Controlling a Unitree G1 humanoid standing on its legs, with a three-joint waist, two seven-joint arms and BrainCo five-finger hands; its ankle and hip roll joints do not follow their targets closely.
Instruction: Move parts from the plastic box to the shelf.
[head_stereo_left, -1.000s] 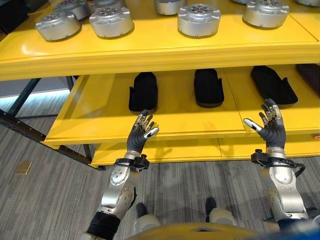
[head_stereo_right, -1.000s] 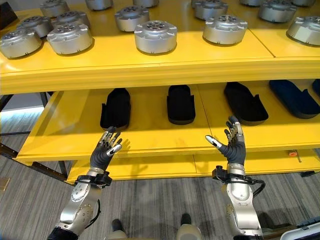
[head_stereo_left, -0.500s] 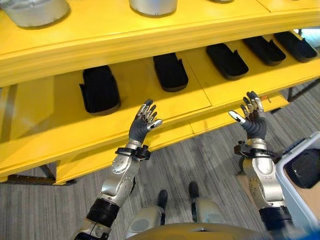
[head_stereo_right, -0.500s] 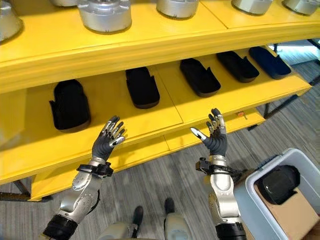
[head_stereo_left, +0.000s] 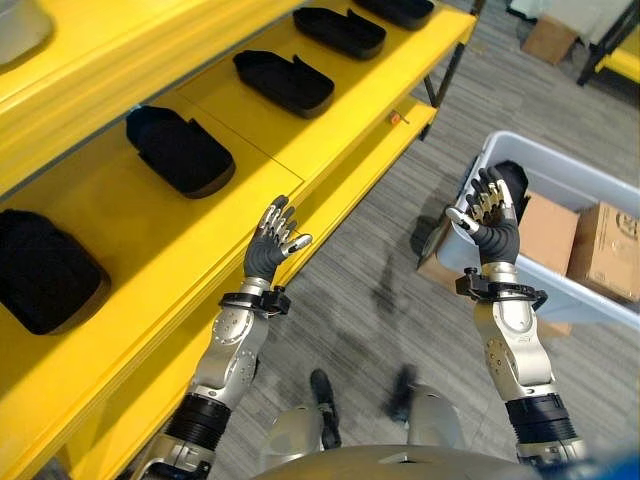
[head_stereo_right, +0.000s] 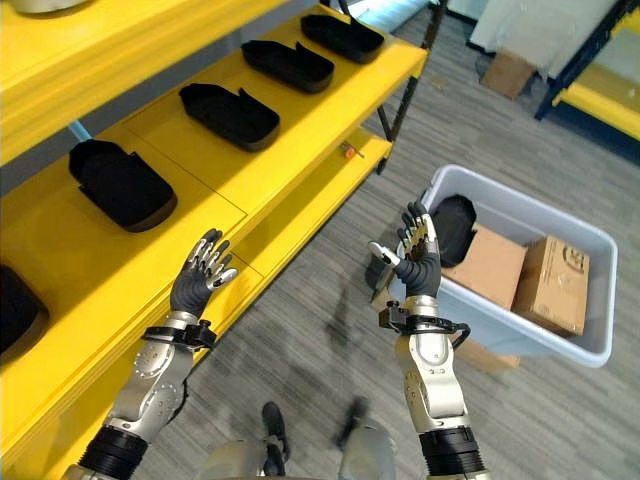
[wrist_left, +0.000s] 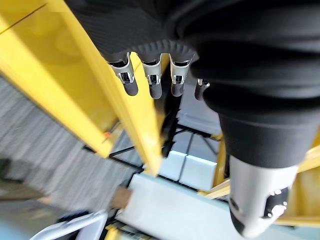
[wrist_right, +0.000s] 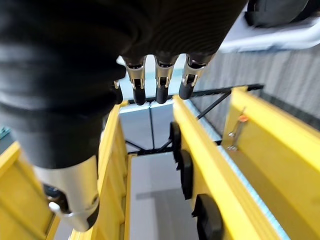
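A pale grey plastic box (head_stereo_right: 595, 250) stands on cardboard at the right, holding a black part (head_stereo_right: 455, 226) and cardboard boxes (head_stereo_right: 550, 285). The yellow shelf (head_stereo_left: 330, 130) runs along the left with several black parts (head_stereo_left: 283, 82) on its middle level. My left hand (head_stereo_left: 268, 250) is raised, open and empty, by the shelf's front edge. My right hand (head_stereo_left: 487, 222) is raised, open and empty, in front of the box's near-left corner. Straight fingers (wrist_right: 157, 90) of the right hand appear in the right wrist view, and fingers (wrist_left: 150, 82) of the left hand in the left wrist view.
Grey plank floor (head_stereo_right: 330, 300) lies between shelf and box. A cardboard box (head_stereo_right: 508, 72) sits on the floor far back, by another yellow rack (head_stereo_right: 600, 95) at the right. A black shelf post (head_stereo_right: 400, 110) stands at the shelf's far end.
The camera has swung to the right, bringing the plastic box fully into view and the shelf to the left. Both hands stay raised and open.
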